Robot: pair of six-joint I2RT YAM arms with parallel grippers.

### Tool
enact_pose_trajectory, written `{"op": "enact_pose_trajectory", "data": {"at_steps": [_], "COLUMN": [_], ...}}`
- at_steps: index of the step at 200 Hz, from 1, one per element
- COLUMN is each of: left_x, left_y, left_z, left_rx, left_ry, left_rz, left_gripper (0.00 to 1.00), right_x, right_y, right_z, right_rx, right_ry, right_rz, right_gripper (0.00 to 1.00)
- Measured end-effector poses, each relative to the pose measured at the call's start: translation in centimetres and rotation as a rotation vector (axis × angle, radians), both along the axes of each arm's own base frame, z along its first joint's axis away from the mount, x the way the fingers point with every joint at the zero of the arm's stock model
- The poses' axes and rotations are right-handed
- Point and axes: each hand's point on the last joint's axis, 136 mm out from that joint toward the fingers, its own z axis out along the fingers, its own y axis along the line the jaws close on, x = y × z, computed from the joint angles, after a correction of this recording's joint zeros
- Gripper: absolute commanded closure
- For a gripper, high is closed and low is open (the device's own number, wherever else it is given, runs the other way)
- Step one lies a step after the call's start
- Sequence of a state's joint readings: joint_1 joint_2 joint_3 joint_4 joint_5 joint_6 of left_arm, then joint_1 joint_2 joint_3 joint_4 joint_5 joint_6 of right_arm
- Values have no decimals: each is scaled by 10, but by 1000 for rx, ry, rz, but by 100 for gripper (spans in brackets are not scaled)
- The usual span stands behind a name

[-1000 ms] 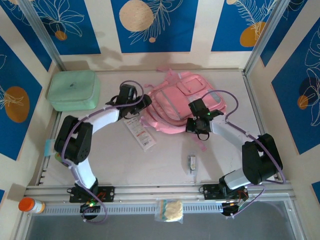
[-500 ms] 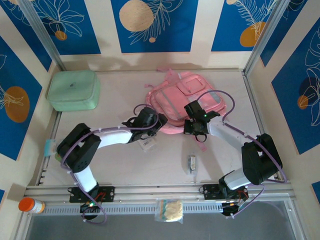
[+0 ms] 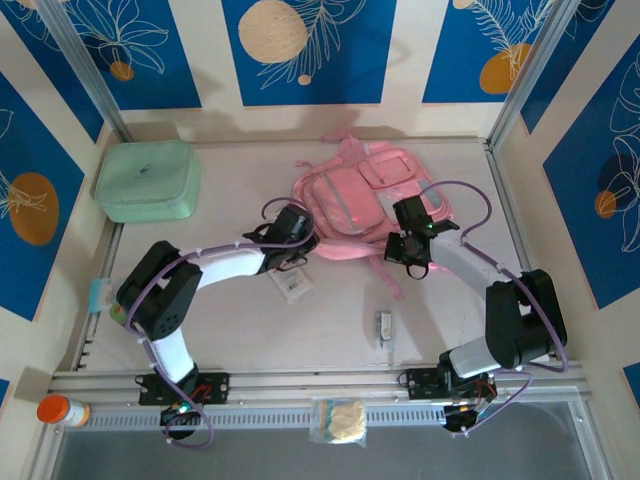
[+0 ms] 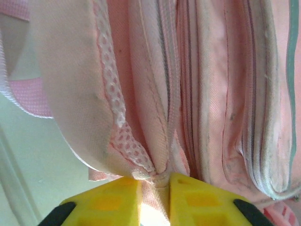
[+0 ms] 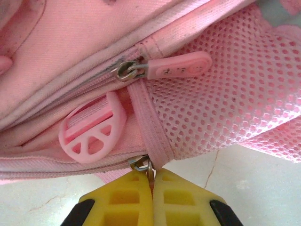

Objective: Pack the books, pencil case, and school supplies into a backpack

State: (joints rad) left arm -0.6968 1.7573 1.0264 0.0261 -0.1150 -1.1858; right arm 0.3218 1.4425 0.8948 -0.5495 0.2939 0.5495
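The pale pink backpack lies flat at the table's middle back. My left gripper is at its lower left edge, its yellow fingers shut on a fold of pink backpack fabric. My right gripper is at the lower right edge, shut on a metal zipper pull beside the mesh pocket. The white pencil case lies partly under my left arm. The small pale school supplies item lies on the table nearer the front. The books are out of view.
A mint-green zip case stands at the back left. A teal packet sits at the left edge. An orange-capped bottle and a clear packet lie on the front rail. A pink strap trails toward the front.
My left gripper stayed at the backpack's edge and closed on the fabric. The backpack stayed in about the same place with the right gripper still on its zipper.
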Motion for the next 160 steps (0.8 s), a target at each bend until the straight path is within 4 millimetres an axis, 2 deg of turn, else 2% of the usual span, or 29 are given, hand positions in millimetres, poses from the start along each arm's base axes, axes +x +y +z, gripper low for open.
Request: {"op": "enact_pose_trajectory", "data": {"at_steps": [9, 19, 45, 59, 74, 101, 120, 139, 160], "left_x": [2, 3, -1, -10, -20, -31, -34, -32, -30], "left_y": [4, 7, 7, -7, -33, -89, -122, -140, -144], "left_z": [1, 5, 29, 44, 59, 77, 77, 66, 46], "left_rx": [15, 23, 41, 31, 18, -4, -4, 20, 65], "left_ry": [-6, -14, -72, -106, -139, -186, -200, -190, -165], "left_rz": [-11, -9, -47, -94, -164, -293, -368, -414, -438], "left_gripper": [56, 53, 46, 44, 44, 45, 45, 46, 49], "right_x": [-3, -7, -13, -9, 3, 35, 49, 58, 64], "right_y": [3, 4, 6, -1, -11, -22, -26, -31, -34], "right_z": [3, 9, 45, 62, 69, 58, 40, 22, 5], "right_rx": [21, 36, 150, 222, 274, 335, 355, 367, 378], "right_ry": [4, 0, -69, -100, -96, -31, 25, 79, 125], "right_rz": [5, 20, -1, -52, -121, -233, -296, -354, -392], "right_gripper": [76, 68, 53, 48, 48, 47, 47, 47, 47]}}
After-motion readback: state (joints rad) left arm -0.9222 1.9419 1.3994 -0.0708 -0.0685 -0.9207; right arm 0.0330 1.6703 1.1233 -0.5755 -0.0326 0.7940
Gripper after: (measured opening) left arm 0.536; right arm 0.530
